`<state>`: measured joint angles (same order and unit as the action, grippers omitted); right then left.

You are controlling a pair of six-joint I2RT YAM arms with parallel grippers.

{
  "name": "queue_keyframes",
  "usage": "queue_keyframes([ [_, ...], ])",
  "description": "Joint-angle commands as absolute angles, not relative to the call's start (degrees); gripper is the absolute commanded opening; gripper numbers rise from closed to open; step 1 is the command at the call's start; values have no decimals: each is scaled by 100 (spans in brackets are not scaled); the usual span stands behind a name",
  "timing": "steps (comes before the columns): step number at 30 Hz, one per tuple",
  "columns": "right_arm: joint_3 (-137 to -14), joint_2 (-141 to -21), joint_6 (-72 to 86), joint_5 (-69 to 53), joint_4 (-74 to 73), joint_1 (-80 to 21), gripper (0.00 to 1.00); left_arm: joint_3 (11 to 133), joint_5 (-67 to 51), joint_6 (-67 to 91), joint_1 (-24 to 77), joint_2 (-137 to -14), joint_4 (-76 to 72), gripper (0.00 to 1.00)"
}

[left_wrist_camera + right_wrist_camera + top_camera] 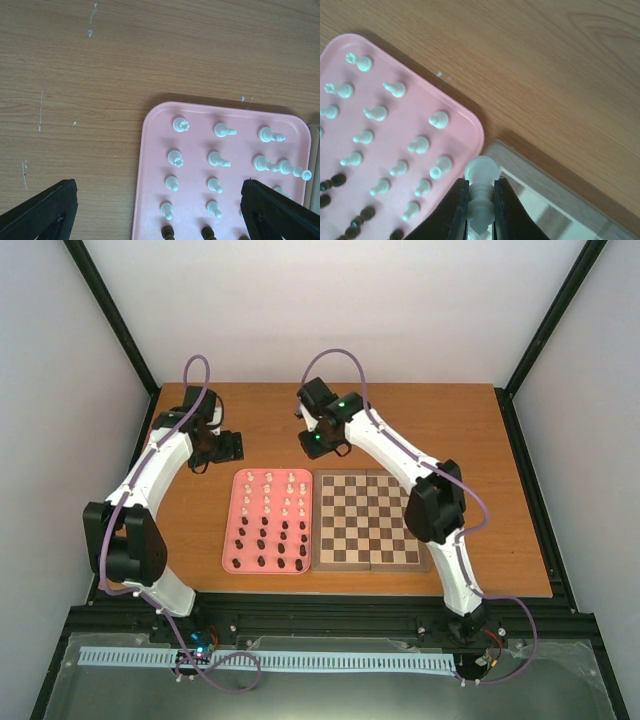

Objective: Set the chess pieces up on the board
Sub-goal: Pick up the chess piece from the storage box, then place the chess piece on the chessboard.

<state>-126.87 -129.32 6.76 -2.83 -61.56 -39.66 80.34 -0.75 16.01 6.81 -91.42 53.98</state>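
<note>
Chess pieces [268, 520] stand in sorted rows on the pink tray [228, 540], cream at the far end and dark nearer the arms' bases. The tray sits just beside the board [368, 520], which shows none of them yet. Your right gripper [480, 200] is clenched on one cream piece [481, 171], pinched across its middle above the board's corner by the tray, probably bound for a square. Your left gripper [157, 200] hangs released just off the tray's far-left corner, seemingly ready to pick.

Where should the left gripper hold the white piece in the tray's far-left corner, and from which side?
Probably its waist, just under the crowned head, from straight above. The piece stands upright, and clear gaps to its neighbours leave room on both sides.
</note>
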Motion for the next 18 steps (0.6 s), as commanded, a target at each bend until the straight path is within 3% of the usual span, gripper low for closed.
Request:
queue_keyframes([
  [1,-12008,-12275,621,335,-6312,-3778,3,8352,-150,1545,677,-9243,5491,100],
  [9,-9503,-10568,1042,561,-5723,-2728,3,8370,-127,1548,677,-9299,5501,100],
  [18,-7997,-9891,1150,662,-5375,-2073,3,8449,-153,1553,677,-9425,5504,100],
])
